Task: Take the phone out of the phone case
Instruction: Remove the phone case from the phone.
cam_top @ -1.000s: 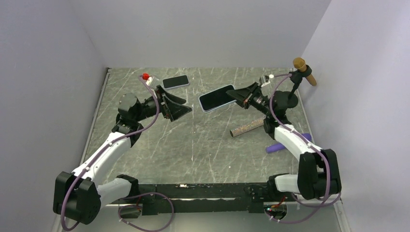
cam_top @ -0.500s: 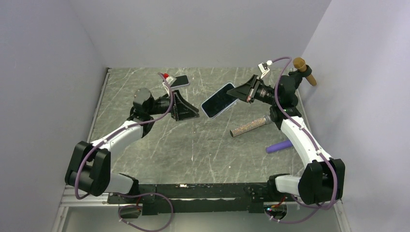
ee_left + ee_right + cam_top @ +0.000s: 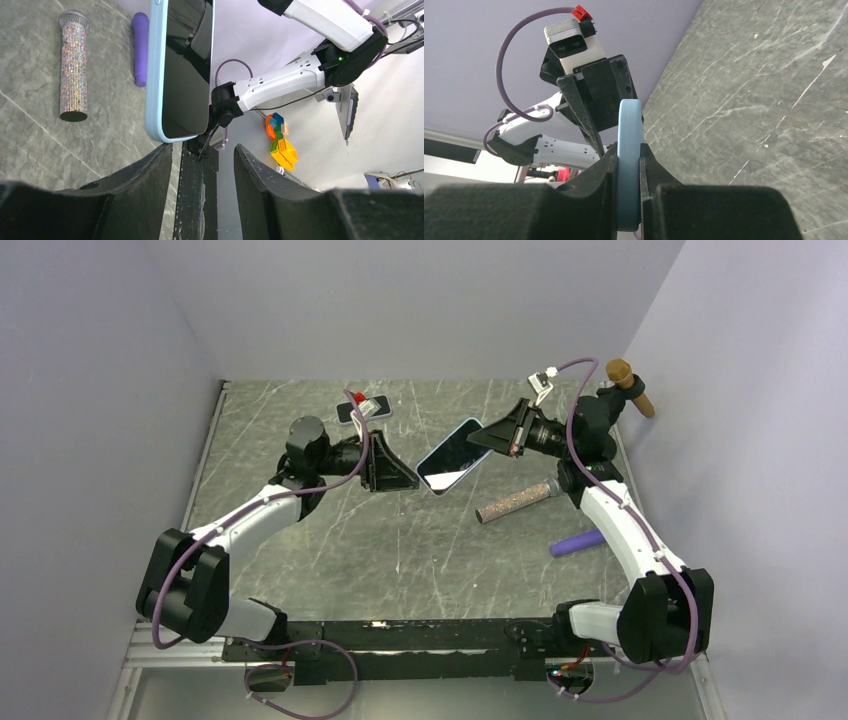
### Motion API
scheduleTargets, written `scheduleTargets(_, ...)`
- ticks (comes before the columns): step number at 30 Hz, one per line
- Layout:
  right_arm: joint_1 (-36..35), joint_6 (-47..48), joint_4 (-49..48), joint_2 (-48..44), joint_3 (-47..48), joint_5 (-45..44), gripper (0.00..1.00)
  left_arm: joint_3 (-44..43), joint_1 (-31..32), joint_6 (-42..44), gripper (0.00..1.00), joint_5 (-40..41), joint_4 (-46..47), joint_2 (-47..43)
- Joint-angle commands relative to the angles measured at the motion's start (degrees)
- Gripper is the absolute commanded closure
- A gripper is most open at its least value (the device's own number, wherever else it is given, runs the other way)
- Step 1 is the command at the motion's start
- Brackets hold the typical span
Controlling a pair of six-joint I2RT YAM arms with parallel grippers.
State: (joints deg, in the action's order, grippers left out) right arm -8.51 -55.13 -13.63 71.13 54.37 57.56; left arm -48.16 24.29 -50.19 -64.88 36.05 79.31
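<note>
Right claw (image 3: 628, 161) clamps the phone case (image 3: 154, 75) edge-on; left claw (image 3: 202, 156) is half open, case corner just ahead of its 2 fingers (image 3: 149, 175), so best pinch rim only, sparing the phone (image 3: 187, 75)

Top external: mounted high, behind the arm bases, tilted down. Far off; whole table (image 3: 330, 550) and both arms in frame.

Left wrist: sits behind the left gripper (image 3: 202, 150) and looks out past its own fingertips, very near. Cased phone (image 3: 182, 70) just beyond the tips, right arm (image 3: 280, 82) behind that.

Right wrist: behind the right gripper (image 3: 628, 150), sighting along the cased phone's edge toward the left gripper opposite.

Shared: cased phone in all three views; glitter microphone (image 3: 72, 70) and purple stick (image 3: 141, 47) in top and left wrist views.
</note>
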Motion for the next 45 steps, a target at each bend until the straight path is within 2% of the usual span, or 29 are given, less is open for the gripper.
scheduleTargets(1,-1.6,-0.5,-3.8,-1.6,3.1,1.8,1.0,-3.0,1.0,5.9,0.49,-0.3,-5.6,-0.8)
scheduleTargets(6,-2.2,0.2,-2.9,-2.1,3.2,1.3,1.0,-3.4,1.0,6.7,0.54,0.3,-7.3,-0.7)
scheduleTargets(11,-2.6,0.9,-1.8,-2.6,3.6,1.3,1.0,-4.2,1.1,7.7,0.7,0.3,-10.0,0.3)
scheduleTargets(12,-2.8,1.1,-1.5,-2.7,3.6,1.4,1.0,-4.0,1.1,7.1,0.7,0.0,-9.2,0.4)
scheduleTargets(24,-4.0,2.7,0.1,-3.4,3.8,1.3,1.0,-3.8,1.2,6.2,0.67,-0.8,-7.7,0.3)
scheduleTargets(29,-4.4,3.6,1.3,-3.7,4.2,0.7,1.0,-4.7,1.1,8.4,0.68,0.3,-12.0,0.7)
scheduleTargets(33,-4.7,3.1,0.5,-4.0,3.8,0.6,1.0,-5.0,1.2,9.1,0.65,1.3,-14.0,1.3)
scheduleTargets(43,-5.0,3.4,0.9,-4.3,3.8,0.6,1.0,-5.6,1.1,10.9,0.62,2.5,-17.1,1.1)
scheduleTargets(45,-5.0,3.7,1.1,-4.2,3.7,0.6,1.0,-5.1,1.1,9.6,0.64,1.8,-15.1,1.4)
